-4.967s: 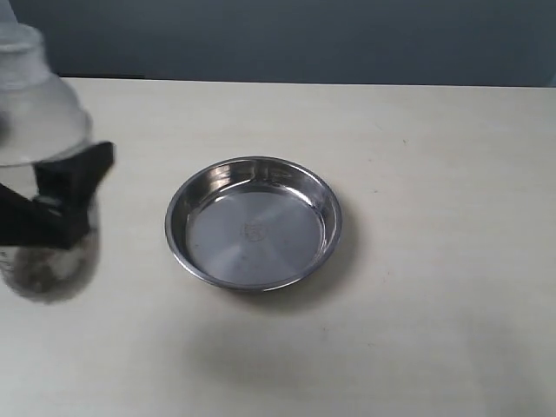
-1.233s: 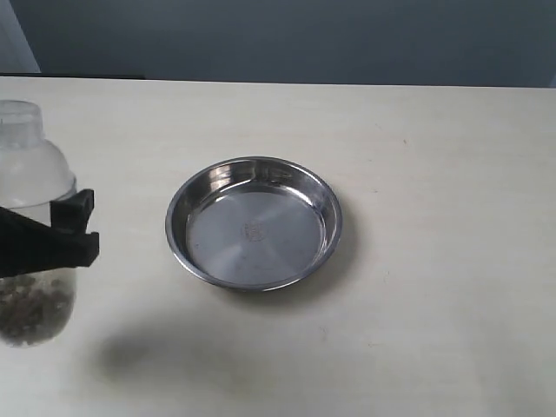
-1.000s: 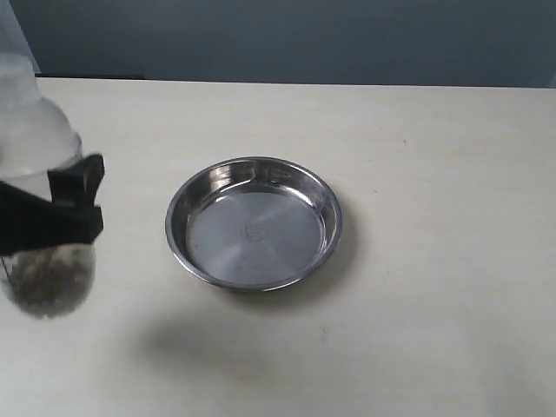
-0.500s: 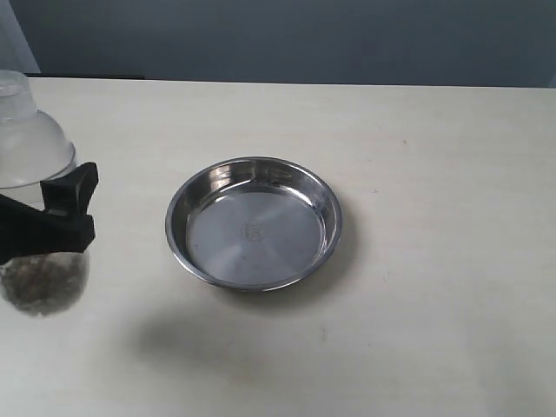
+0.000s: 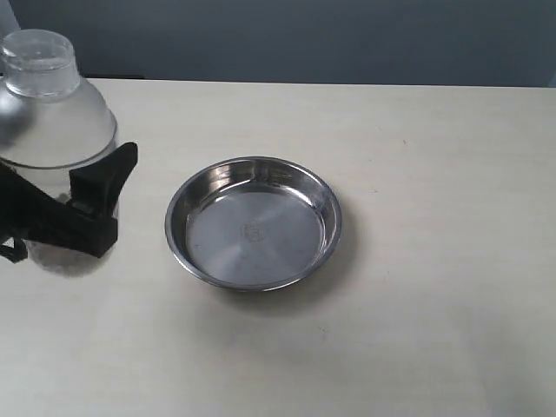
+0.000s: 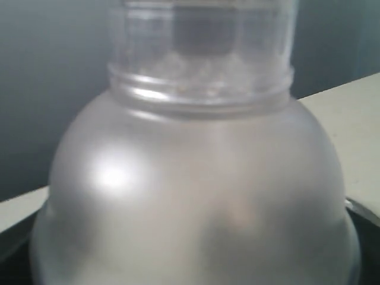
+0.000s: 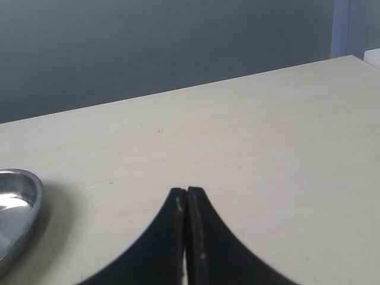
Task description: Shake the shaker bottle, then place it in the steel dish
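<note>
The shaker bottle (image 5: 56, 122), frosted with a clear round cap (image 5: 39, 62), hangs upright above the table at the far left of the exterior view. My left gripper (image 5: 82, 208) is shut on its body below the dome, its black fingers (image 5: 104, 178) wrapping the sides. The lower part of the bottle is blurred and its contents do not show. In the left wrist view the bottle (image 6: 196, 196) fills most of the frame, and the black jaws show at both lower corners. The steel dish (image 5: 254, 261) lies empty at the table's middle, right of the bottle. My right gripper (image 7: 187, 191) is shut on nothing, above bare table, with the dish's rim (image 7: 27, 202) beside it.
The beige table (image 5: 434, 174) stretches right of the dish to the frame's edge. A dark wall (image 5: 304, 35) runs behind the table's far edge. A pale corner (image 7: 371, 56) shows at the table's edge in the right wrist view.
The bottle in my left gripper bobbed up and down over the last seconds. It now sits higher, looks larger and is a little closer to the dish. The dish has not moved.
</note>
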`<state>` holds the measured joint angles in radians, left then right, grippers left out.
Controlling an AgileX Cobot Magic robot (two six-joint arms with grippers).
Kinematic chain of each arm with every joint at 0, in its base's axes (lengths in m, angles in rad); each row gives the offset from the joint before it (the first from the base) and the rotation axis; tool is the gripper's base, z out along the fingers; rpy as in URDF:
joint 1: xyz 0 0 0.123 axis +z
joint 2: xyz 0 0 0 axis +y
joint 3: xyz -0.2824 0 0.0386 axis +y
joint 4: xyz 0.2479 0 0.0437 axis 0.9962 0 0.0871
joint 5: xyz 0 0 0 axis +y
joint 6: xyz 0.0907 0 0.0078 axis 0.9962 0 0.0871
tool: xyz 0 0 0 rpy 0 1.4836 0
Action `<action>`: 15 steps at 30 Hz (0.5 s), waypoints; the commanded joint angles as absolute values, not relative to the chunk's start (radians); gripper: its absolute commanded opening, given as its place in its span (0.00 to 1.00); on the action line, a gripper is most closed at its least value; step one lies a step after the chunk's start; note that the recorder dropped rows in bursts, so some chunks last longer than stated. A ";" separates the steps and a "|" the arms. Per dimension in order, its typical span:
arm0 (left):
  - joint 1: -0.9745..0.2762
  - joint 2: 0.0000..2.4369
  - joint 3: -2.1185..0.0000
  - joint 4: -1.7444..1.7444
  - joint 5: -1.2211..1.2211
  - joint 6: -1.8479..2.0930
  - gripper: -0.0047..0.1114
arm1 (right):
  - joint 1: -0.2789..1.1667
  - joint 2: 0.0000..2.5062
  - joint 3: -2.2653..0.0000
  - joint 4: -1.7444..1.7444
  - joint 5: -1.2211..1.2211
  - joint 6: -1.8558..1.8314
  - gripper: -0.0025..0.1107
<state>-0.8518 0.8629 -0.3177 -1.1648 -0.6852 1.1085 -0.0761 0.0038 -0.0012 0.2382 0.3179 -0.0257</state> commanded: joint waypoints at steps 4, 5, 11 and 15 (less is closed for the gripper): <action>-0.509 0.777 -0.349 -0.704 -0.541 0.574 0.04 | -0.080 0.000 0.000 0.239 0.308 -0.026 0.02; -0.471 0.767 -0.352 -0.658 -0.522 0.536 0.04 | -0.080 0.000 0.000 0.239 0.308 -0.026 0.02; -0.355 0.699 -0.352 -0.398 -0.456 0.349 0.04 | -0.080 0.000 0.000 0.239 0.308 -0.026 0.02; -0.318 0.618 -0.352 -0.352 -0.336 0.340 0.04 | -0.080 0.000 0.000 0.239 0.308 -0.026 0.02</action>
<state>-0.3355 0.6748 -0.3381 -0.4083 -0.3769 0.3656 -0.0761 0.0038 -0.0012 0.2382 0.3179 -0.0257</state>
